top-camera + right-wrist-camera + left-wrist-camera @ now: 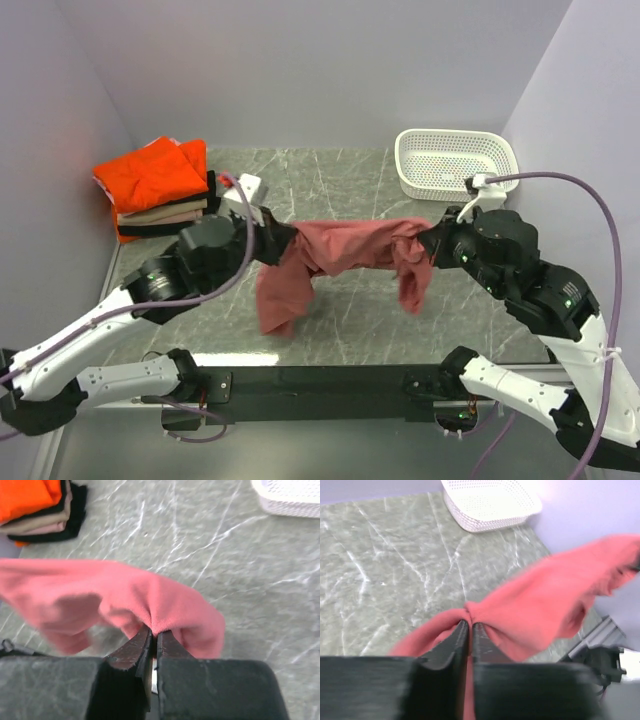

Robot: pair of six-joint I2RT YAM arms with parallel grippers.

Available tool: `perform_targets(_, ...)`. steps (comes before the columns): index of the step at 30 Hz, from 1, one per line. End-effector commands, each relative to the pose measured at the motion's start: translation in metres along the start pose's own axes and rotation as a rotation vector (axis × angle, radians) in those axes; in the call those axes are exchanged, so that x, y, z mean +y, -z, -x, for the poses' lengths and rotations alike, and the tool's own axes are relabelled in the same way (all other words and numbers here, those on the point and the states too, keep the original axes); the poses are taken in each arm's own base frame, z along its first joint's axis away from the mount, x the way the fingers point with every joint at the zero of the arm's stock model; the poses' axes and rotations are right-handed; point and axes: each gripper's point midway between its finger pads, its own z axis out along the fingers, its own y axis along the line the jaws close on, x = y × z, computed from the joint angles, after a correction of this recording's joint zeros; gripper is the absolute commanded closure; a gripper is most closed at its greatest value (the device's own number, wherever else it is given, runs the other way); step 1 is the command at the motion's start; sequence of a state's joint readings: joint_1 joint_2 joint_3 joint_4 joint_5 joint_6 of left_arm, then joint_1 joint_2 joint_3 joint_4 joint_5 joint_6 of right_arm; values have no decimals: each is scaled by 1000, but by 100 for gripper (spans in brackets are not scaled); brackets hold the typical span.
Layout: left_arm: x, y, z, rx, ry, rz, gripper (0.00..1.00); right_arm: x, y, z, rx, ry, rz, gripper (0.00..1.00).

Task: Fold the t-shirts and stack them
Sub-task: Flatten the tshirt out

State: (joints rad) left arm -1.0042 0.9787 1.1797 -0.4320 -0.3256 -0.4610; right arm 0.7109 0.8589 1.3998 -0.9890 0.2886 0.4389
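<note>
Left tool (pixel 283 243): jaws pinched down to a narrow slit on a bunched edge of the salmon t-shirt (pixel 345 245); the left wrist view shows cloth squeezed between the two fingers. Right tool (pixel 428 243): same, jaws nearly together, clamped on a fold at the other end of the shirt.

The shirt is strung between the two tools over the middle of the counter (pixel 350 320), raised, sagging slightly in the span. One flap hangs down below the left tool and a shorter one below the right tool, both towards the near edge. Can't tell if the left flap's bottom touches the counter.

Folded stack is at the far-left corner: orange t-shirt (pixel 150 175) on top, beige t-shirt (pixel 165 213) under it, black t-shirt (pixel 150 228) at the bottom. The stack is well apart from the held shirt.

White perforated basket (pixel 455 165) sits at the far-right corner, upright, not touching the shirt.
</note>
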Motion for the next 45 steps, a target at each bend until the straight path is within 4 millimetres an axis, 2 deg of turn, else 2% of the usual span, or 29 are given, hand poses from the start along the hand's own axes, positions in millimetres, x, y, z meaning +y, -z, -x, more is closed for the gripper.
perform_targets(1,30,-13,-15,80,-47,47,87,-21,-11,3,-5,72,-138,93)
perform_targets(2,62,-23,-9,68,-14,127,79,-27,-20,-1,5,81,-179,90)
perform_targets(3,80,-32,-20,95,4,161,69,-36,-28,-2,7,80,-228,84)
perform_targets(4,105,-48,-30,114,28,247,54,-46,-43,-2,10,85,-301,81)
perform_targets(5,136,-54,-33,109,55,357,50,-56,-54,-9,33,88,-348,77)
perform_targets(6,171,-63,-46,125,46,522,47,-74,-62,-9,42,73,-419,67)
perform_targets(7,185,-65,-48,125,53,594,44,-80,-77,-13,63,70,-441,63)
perform_targets(9,207,-64,-48,120,36,741,40,-93,-89,-23,103,65,-485,53)
perform_targets(10,207,-64,-46,109,42,757,36,-93,-94,-32,134,70,-485,51)
perform_targets(13,178,-64,-41,63,26,686,35,-83,-100,-46,151,56,-407,46)
perform_targets(16,121,-71,-71,124,43,466,35,-70,-99,-60,168,21,-309,44)
perform_targets(17,97,-70,-96,183,38,391,35,-67,-101,-75,207,16,-280,44)
perform_targets(19,67,-70,-126,252,84,299,36,-70,-98,-85,215,-1,-276,44)
perform_targets(20,44,-66,-153,322,86,219,36,-75,-99,-100,245,1,-290,43)
perform_targets(23,2,-65,-194,402,111,117,36,-87,-101,-122,271,-14,-327,42)
perform_targets(24,1,-69,-212,438,94,129,36,-88,-102,-127,284,-19,-327,41)
perform_targets(26,-7,-70,-227,482,68,141,37,-92,-105,-138,303,-26,-332,41)
perform_targets(27,-5,-73,-241,518,39,167,37,-92,-105,-141,310,-28,-329,41)
perform_targets(28,-6,-74,-246,534,27,175,37,-90,-107,-143,314,-31,-314,41)
perform_targets(32,-17,-75,-260,579,-13,160,38,-90,-107,-143,311,-35,-313,41)
perform_targets(34,-8,-76,-274,614,-31,203,39,-91,-106,-143,309,-37,-316,41)
perform_targets(38,-8,-77,-290,646,-28,196,43,-91,-106,-143,299,-45,-310,40)
perform_targets(41,-9,-79,-295,654,-26,210,45,-90,-106,-144,306,-46,-304,40)
perform_targets(45,-1,-78,-302,673,-53,267,49,-91,-107,-145,304,-45,-308,40)
